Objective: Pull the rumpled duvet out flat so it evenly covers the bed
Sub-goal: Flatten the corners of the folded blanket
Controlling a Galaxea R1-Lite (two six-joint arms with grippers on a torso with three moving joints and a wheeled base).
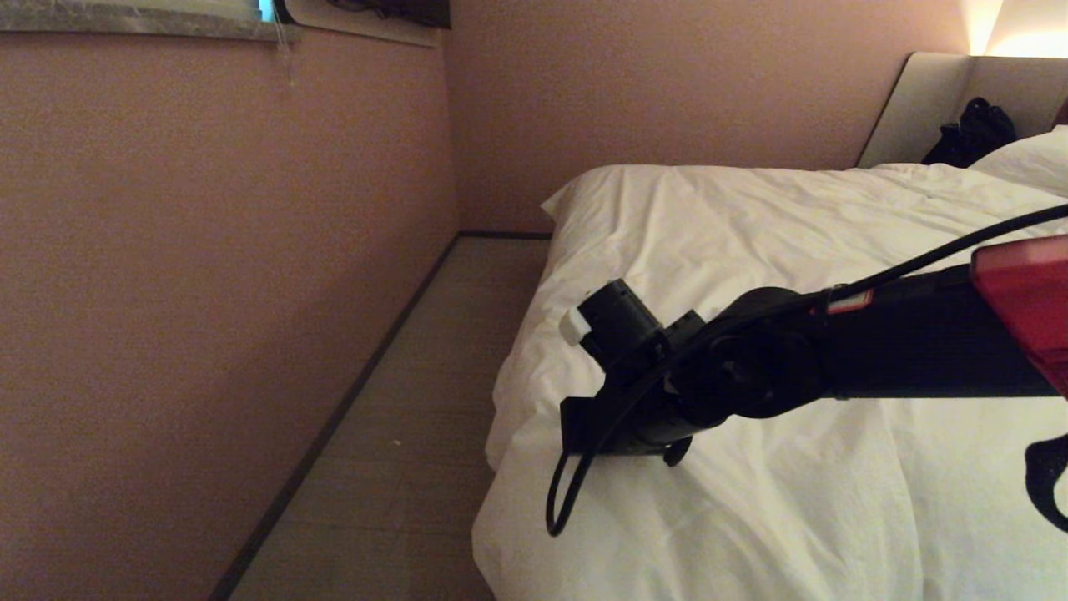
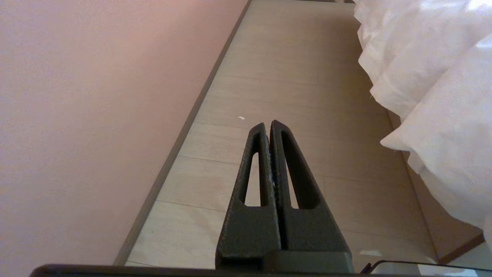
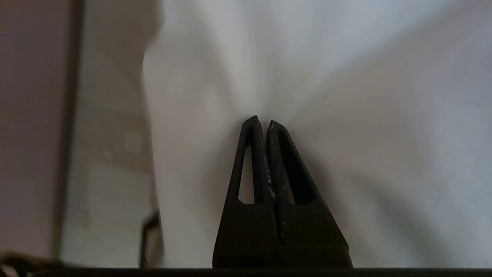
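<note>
A dim bedroom with pink walls, seen from above the near corner of the bed (image 1: 534, 492). The duvet (image 1: 751, 217) lies across the mattress as one thick white sheet, running lengthwise from the near corner toward the headboard (image 1: 918, 100) at the far right. It covers most of what shows, but it's creased throughout and bunched into soft folds along the edge that hangs toward the floor (image 1: 400, 417).

Relative to the duvet: the right arm reaches in from the right side and crosses above its near portion, wrist turned down toward the fabric close to the hanging edge. The right pincer (image 3: 261, 123) is fully closed, tips pressed together, w/ white cloth directly ahead of them and creases fanning outward from the tips. It can't be told whether any fabric is pinched or the tips merely press into it. The left pincer (image 2: 268, 125) is also fully closed and holds nothing; it hangs beside the duvet's draped edge, over the bare floor, pointing along the gap btw. bed and wall.

So the right arm is the nearer one, right on top of the duvet, while the left sits apart from it. A white pillow (image 1: 1030, 159) and a dark bag-like object (image 1: 972, 133) rest at the duvet's far end by the headboard.
</note>
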